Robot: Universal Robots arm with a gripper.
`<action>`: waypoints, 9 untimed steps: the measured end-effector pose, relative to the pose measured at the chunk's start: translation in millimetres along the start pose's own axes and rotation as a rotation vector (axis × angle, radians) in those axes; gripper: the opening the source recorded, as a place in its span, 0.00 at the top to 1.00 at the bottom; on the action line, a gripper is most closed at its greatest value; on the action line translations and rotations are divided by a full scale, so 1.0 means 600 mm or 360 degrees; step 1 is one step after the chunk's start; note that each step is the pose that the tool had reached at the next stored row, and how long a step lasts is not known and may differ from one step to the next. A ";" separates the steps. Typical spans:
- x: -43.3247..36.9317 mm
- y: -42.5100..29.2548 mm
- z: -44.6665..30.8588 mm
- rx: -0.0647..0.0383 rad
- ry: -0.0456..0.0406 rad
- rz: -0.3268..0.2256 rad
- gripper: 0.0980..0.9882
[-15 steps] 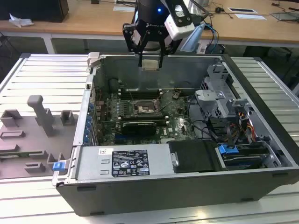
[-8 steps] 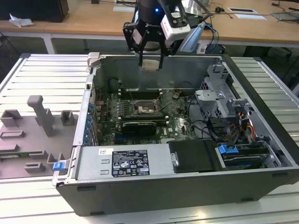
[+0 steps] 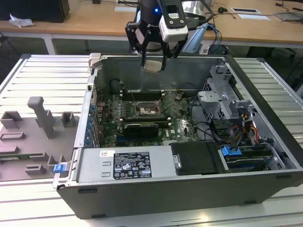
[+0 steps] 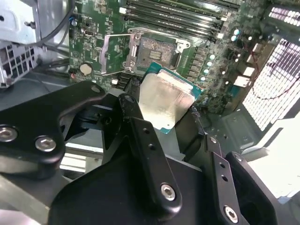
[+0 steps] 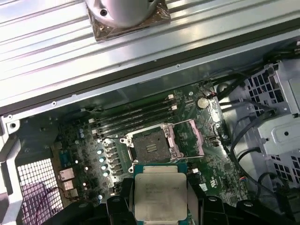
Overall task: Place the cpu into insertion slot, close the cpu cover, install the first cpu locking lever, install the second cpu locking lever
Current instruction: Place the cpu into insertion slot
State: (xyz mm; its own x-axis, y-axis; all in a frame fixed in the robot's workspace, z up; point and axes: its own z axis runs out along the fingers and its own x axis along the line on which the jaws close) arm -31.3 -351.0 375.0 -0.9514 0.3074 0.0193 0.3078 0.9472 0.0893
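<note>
Exterior view: grey fixture blocks (image 3: 40, 120) at left on table (image 3: 42, 75). Centre: open computer case (image 3: 165, 198). Pincer (image 3: 153, 60) pinches cpu (image 3: 154, 66), high above motherboard (image 3: 177, 125). Insertion slot (image 3: 147, 110) bare, well below. In the first wrist view, cpu cover (image 5: 186, 137) stands flipped open beside it. Drive cage (image 3: 220, 101) right.

The pincer (image 4: 161, 112) grips the cpu (image 4: 164, 98) by two opposite edges, with the cpu's pale metal top facing the camera and a green rim showing. On the board (image 4: 89, 47) the socket (image 4: 157, 52) lies bare. Counting the memory slots (image 4: 187, 14) as the socket's twelve o'clock, the cover (image 4: 105, 54) is swung open at nine and the cpu hangs at six, apart from the socket.
</note>
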 end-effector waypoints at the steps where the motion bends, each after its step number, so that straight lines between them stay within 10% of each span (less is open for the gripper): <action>1: 0.000 0.000 0.000 -0.0001 -0.0004 0.0039 0.50; 9: 0.000 0.000 0.002 -0.0006 -0.0026 0.0287 0.50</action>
State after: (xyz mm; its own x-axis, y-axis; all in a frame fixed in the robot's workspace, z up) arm -31.3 -351.0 373.9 -0.8806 0.4735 0.0193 0.4732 0.8764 0.0894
